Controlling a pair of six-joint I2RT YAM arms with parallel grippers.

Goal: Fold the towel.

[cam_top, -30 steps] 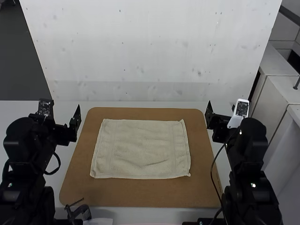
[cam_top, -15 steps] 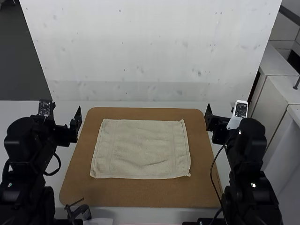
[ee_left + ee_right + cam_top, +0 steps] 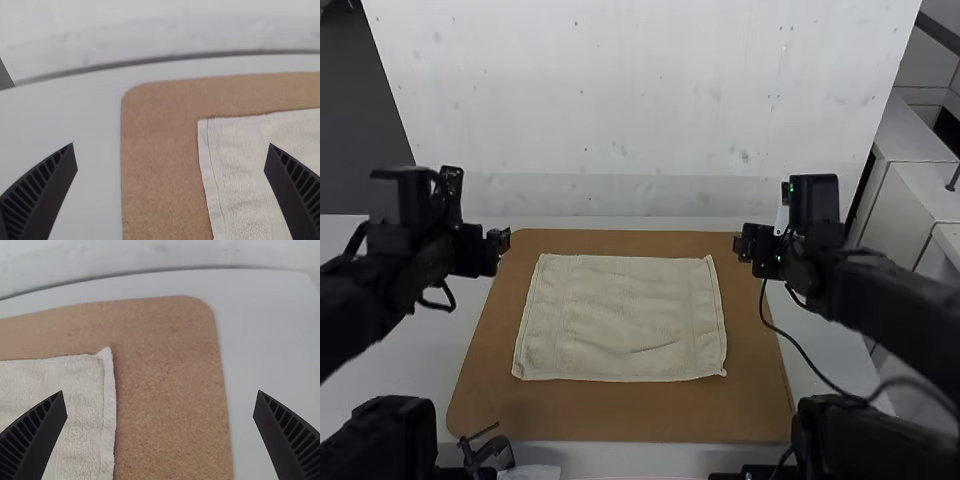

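The cream towel [image 3: 620,318] lies spread flat on the brown board, lightly wrinkled near its front. In the high view my left gripper [image 3: 500,243] is up over the board's far left corner, left of the towel; my right gripper [image 3: 742,245] is just right of the towel's far right corner. The left wrist view has my left gripper [image 3: 171,187] open above the board, with a towel corner [image 3: 212,131] below. Likewise open, my right gripper [image 3: 159,432] hangs over the board, near a slightly raised towel corner [image 3: 104,354]. Neither holds cloth.
The brown board [image 3: 610,415] with rounded corners rests on the white table [image 3: 450,350]. A white panel [image 3: 640,110] stands behind it. A black clamp-like item [image 3: 490,452] sits at the near left edge, and a cable hangs from the right arm.
Both arms have raised and reached forward, their grippers turning from upright to pointing inward over the board's far corners. The towel has not moved.
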